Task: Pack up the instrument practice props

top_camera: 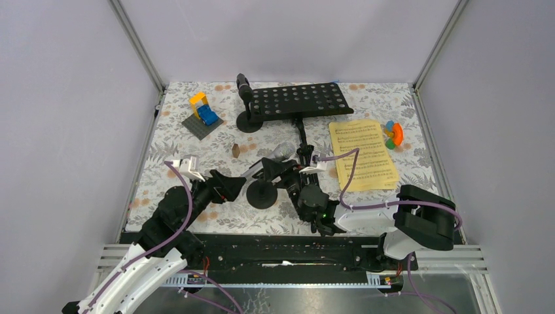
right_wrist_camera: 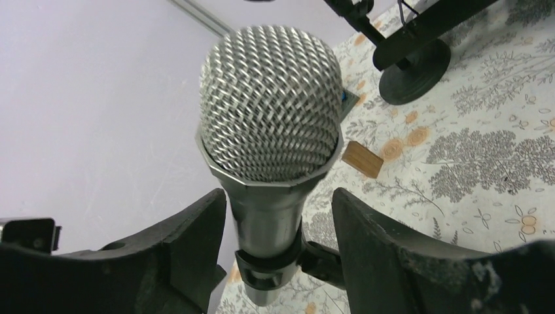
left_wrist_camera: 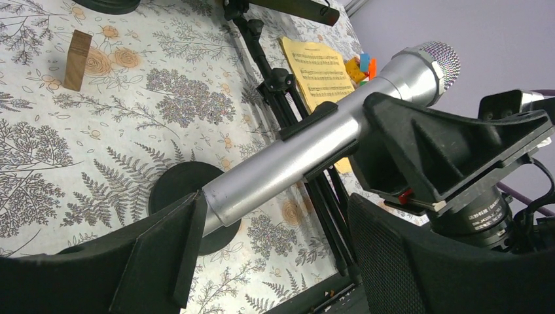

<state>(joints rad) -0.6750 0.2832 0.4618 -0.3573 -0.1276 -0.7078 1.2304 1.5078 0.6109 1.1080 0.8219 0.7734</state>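
Note:
The silver microphone (top_camera: 279, 153) sits tilted in the clip of a black disc-based post (top_camera: 263, 194) at the table's middle front. My right gripper (right_wrist_camera: 278, 222) is open and straddles the microphone's neck just under its mesh head (right_wrist_camera: 271, 104), with a gap on each side. My left gripper (left_wrist_camera: 275, 242) is open just short of the microphone's tail end (left_wrist_camera: 219, 199), which lies close to the left finger (left_wrist_camera: 163, 248). Further back, the black microphone (top_camera: 243, 85) stands on its own post beside the black perforated music rack (top_camera: 301, 100). The yellow sheet-music pages (top_camera: 362, 154) lie flat at the right.
A yellow-and-blue block build (top_camera: 203, 111) stands at the back left. Between it and the arms lies a small wooden block (top_camera: 235, 150). An orange-green-blue toy (top_camera: 393, 133) lies beside the pages. The rack's tripod legs (left_wrist_camera: 288, 111) run down close to the silver microphone's post.

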